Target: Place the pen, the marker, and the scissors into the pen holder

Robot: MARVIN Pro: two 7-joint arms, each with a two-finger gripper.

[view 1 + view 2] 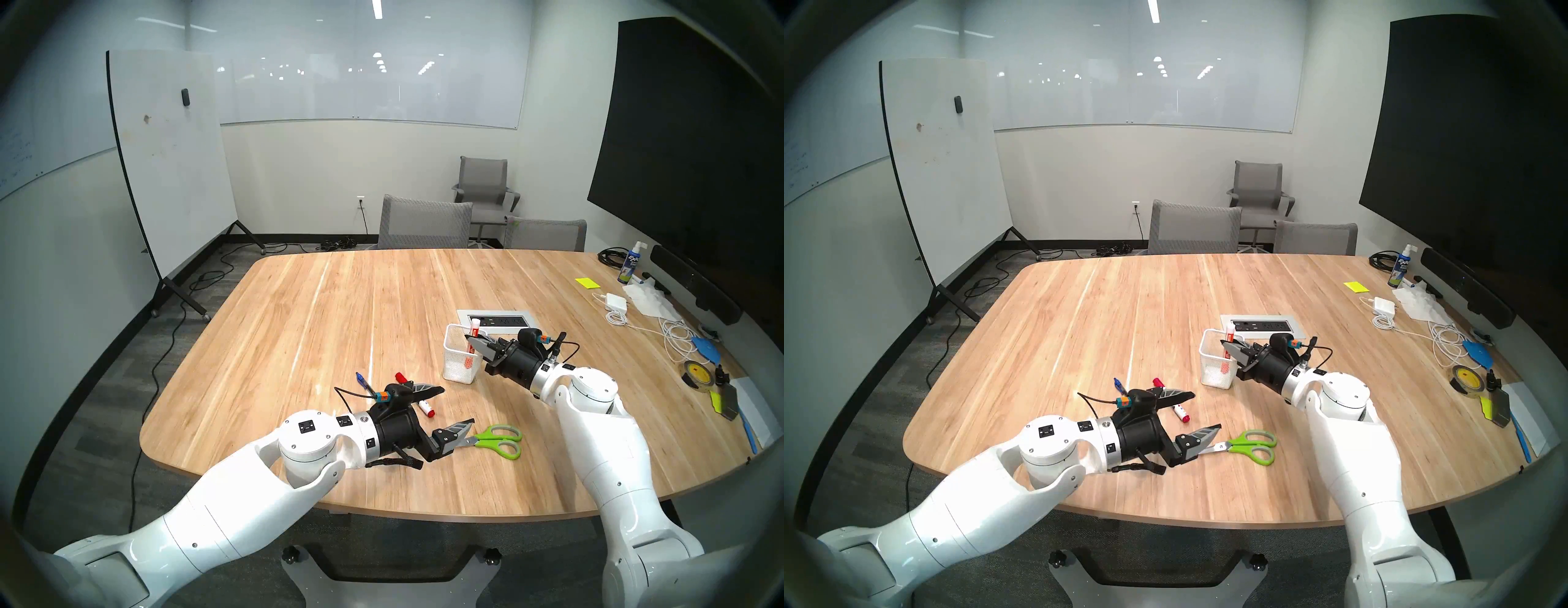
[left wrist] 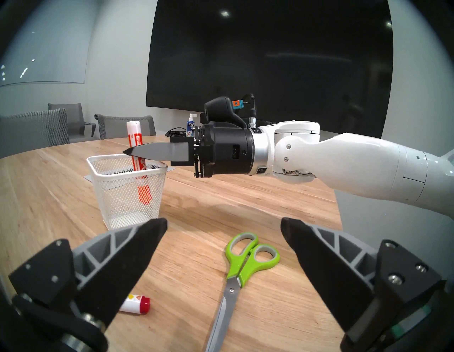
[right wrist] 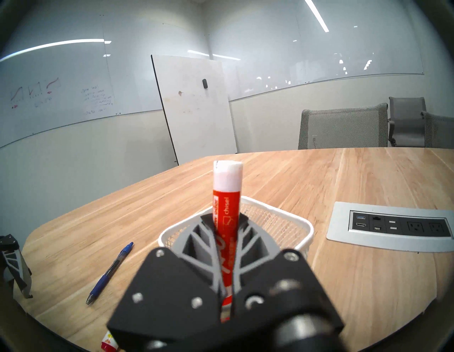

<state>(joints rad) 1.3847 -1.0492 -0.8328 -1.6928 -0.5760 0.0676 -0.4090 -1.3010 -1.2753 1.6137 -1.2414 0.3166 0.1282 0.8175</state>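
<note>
The white mesh pen holder [image 1: 460,361] stands right of the table's middle. My right gripper [image 1: 471,339] is over its rim, shut on a red-and-white marker [image 3: 227,196] that stands upright with its lower end inside the cup [image 2: 127,186]. The green-handled scissors [image 1: 496,441] lie flat near the front edge. My left gripper [image 1: 458,405] is wide open just left of them, its near finger over the blades [image 2: 221,317]. The blue pen [image 1: 365,382] lies left of that gripper. A second white marker with red ends [image 1: 426,408] lies partly hidden under the left gripper.
A power outlet panel [image 1: 494,319] is set into the table just behind the pen holder. Cables, a charger [image 1: 615,297], a tape roll [image 1: 695,373] and a spray bottle [image 1: 630,267] crowd the right side. Grey chairs [image 1: 424,223] stand at the far edge.
</note>
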